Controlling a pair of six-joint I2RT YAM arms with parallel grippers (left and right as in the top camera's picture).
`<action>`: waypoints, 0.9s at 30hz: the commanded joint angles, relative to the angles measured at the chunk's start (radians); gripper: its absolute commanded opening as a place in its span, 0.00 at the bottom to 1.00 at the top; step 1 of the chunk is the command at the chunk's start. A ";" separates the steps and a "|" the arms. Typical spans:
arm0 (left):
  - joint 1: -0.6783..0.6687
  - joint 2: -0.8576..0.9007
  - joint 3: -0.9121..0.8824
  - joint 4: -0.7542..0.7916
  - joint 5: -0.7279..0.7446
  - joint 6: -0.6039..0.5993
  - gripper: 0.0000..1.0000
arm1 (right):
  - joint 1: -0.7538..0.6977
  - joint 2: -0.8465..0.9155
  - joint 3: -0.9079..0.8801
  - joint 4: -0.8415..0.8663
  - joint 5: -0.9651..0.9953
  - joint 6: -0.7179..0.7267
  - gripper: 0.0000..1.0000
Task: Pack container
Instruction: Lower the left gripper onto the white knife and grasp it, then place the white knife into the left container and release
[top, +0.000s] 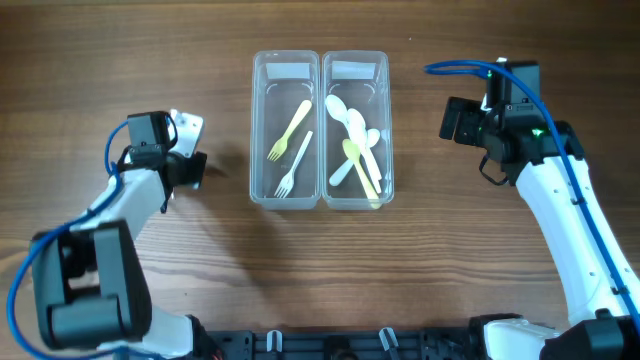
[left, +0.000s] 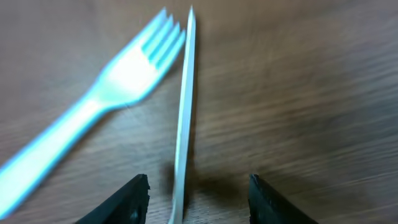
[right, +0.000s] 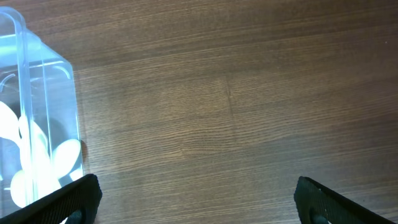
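Left claw spread open low over a pale fork, right claw spread wide beside the container

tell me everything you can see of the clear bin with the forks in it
The clear bin is a see-through plastic rectangular tub, open-topped, upright on the wooden table, side by side with a matching bin of spoons. Inside lie a yellow fork and a white fork, both slanted, tines toward the robot.

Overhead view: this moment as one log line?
left gripper open near loose fork | right gripper open | containers hold forks, spoons
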 joint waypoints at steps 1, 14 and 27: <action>0.021 0.059 -0.003 0.000 -0.005 -0.002 0.46 | -0.002 0.006 0.013 0.003 0.018 -0.012 1.00; 0.024 0.072 -0.003 -0.016 -0.022 -0.002 0.10 | -0.002 0.006 0.013 0.003 0.018 -0.013 1.00; -0.111 -0.124 0.037 -0.005 -0.018 -0.002 0.04 | -0.002 0.005 0.013 0.003 0.018 -0.013 1.00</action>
